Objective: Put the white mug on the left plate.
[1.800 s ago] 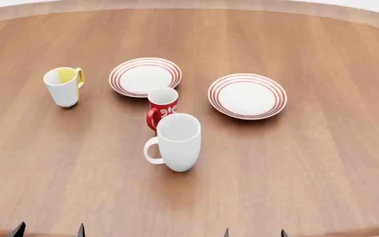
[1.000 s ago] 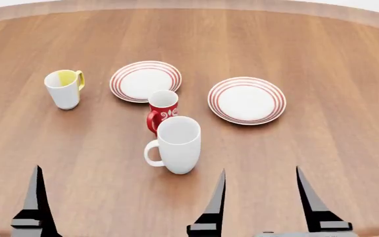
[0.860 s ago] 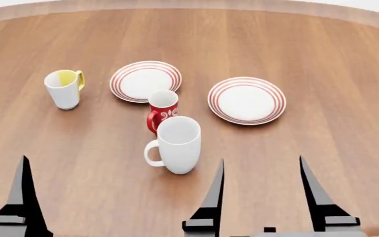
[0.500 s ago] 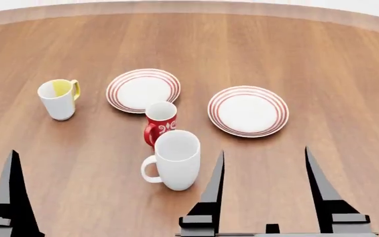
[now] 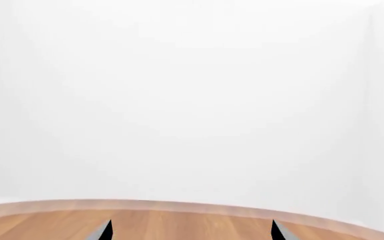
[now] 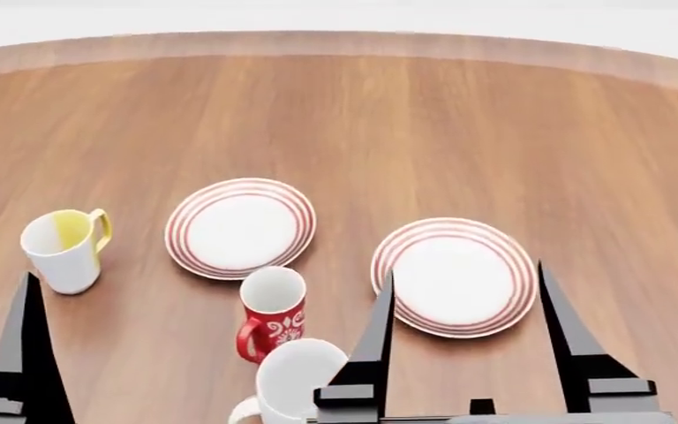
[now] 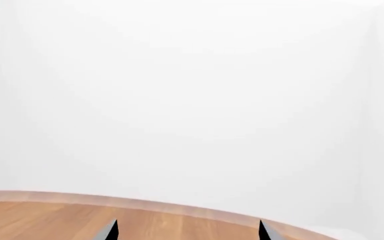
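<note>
While uncontacted, white mug [image 6: 296, 382] — just left of right fingers [image 6: 372, 340].

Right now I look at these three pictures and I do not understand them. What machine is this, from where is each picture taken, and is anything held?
This is a simulated robot with two arms, each ending in a two-fingered gripper. The wide picture comes from a camera on its head, looking down at a round wooden table. The black spikes at the bottom are gripper fingers: the right gripper shows both, spread wide apart, and the left gripper shows only one there.

On the table lie the left plate and a second matching plate. The white mug stands nearest the robot, a red mug just behind it, and a white and yellow mug far to the left.

The other two pictures come from cameras near each gripper. They show only fingertips, the table's far edge and blank white. Nothing is held.
</note>
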### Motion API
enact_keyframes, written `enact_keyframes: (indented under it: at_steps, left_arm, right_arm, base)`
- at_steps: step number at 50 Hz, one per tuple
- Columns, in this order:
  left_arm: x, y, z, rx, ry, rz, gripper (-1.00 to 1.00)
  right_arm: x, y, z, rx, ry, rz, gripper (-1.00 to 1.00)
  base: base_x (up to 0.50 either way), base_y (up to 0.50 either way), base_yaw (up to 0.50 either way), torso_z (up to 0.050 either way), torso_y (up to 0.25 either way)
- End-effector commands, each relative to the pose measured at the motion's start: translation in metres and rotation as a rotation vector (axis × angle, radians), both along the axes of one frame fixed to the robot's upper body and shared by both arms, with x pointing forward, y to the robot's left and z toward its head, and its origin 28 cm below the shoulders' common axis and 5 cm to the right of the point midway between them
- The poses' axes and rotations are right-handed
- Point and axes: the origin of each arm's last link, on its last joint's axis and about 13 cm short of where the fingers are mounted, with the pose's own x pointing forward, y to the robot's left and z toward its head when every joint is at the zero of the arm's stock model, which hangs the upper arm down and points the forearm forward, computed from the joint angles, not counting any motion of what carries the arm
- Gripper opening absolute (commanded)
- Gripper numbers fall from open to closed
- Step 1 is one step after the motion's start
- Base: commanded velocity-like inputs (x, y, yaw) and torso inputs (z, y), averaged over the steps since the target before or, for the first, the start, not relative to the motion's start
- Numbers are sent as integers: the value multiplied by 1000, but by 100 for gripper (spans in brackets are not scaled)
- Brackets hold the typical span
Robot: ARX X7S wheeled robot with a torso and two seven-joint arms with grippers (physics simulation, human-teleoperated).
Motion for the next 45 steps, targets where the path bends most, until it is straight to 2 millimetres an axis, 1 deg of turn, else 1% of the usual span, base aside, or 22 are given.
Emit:
enact_keyframes:
  at_steps: [1,36,39,42,43,44,45]
  left_arm:
    - [-1,-1,-1,5,1,-6,100]
    - [-1,-1,-1,7,3,-10,100]
    - [-1,-1,0,6,4,-10,100]
    - [-2,-1,1,6,4,-11,100]
    - [-1,-2,0,6,4,-12,100]
    - [-1,-2,0,6,5,-12,100]
    - [-2,-2,0,5,5,-13,100]
  right_arm:
    - [0,1,0,0,8,6,100]
    - [0,1,0,5,16,6,100]
    - [-1,1,1,13,-15,-6,100]
    - [0,-1,1,16,-13,-8,100]
    - [0,-2,0,12,-2,-33,100]
    - [0,-2,0,-34,16,-48,100]
    - [0,-1,0,-10,9,-40,100]
  base:
    - [500,0,0,0,0]
    - [500,0,0,0,1]
    - [500,0,0,0,0]
    - [0,0,0,0,3]
    - [0,0,0,0,0]
    - [0,0,0,0,0]
    - [0,293,0,0,0]
